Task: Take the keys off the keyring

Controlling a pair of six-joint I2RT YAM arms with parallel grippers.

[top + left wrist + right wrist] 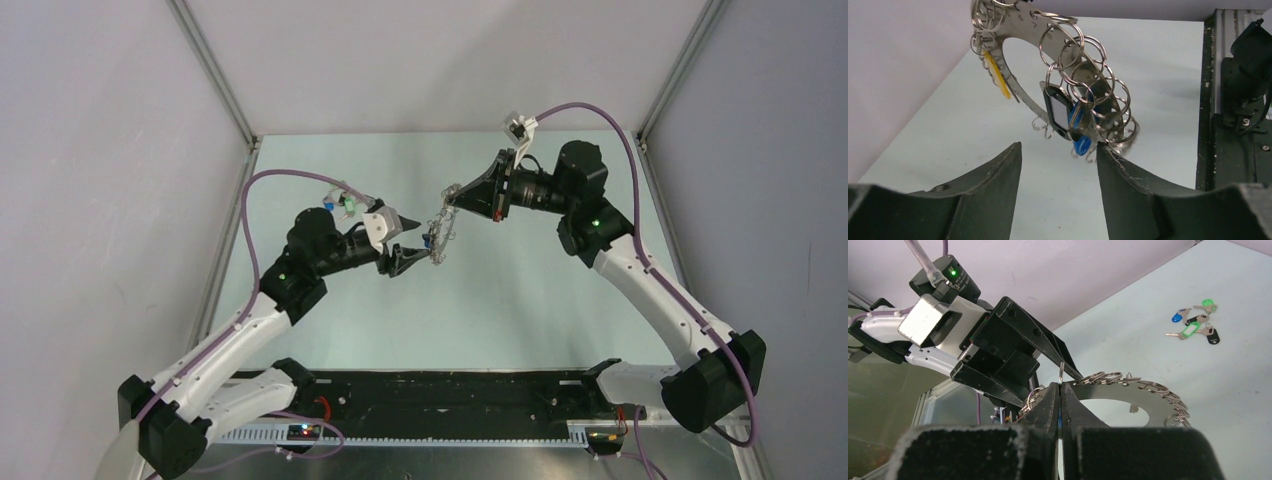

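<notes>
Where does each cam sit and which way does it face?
Top external: fixed above and behind, looking down at the table; left arm and right arm show.
Left wrist: behind the open left gripper, facing the keyring and hanging keys.
Right wrist: behind the right gripper shut on the keyring, facing the left gripper and loose keys.
All three share the keyring.

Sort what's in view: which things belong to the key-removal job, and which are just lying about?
Job: keyring, clamped in the right fingers; keys hanging on it; loose keys on the table; open left fingers.
Just there: purple cables; frame posts.
</notes>
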